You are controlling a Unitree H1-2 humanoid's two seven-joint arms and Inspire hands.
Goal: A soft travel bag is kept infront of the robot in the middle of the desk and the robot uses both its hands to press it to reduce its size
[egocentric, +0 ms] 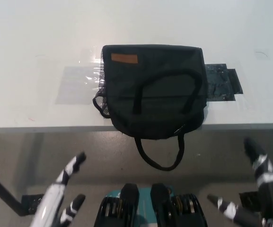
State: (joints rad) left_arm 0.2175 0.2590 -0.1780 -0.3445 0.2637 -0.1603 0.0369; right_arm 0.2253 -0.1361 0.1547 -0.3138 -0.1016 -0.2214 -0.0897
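A dark soft travel bag point(153, 87) lies flat on the white desk point(41, 42), its lower part and a strap loop point(159, 156) hanging over the near edge. It has a brown label near its top left and a mesh pocket on its left side. My white left hand point(63, 196) is low at the bottom left, below the desk edge, fingers spread and holding nothing. My black right hand point(254, 194) is low at the bottom right, also spread open. Neither hand touches the bag.
A clear tape patch point(77, 85) lies on the desk left of the bag and a dark tape patch point(224, 82) right of it. Below the desk edge is grey floor with a black marker point(32, 201) at left.
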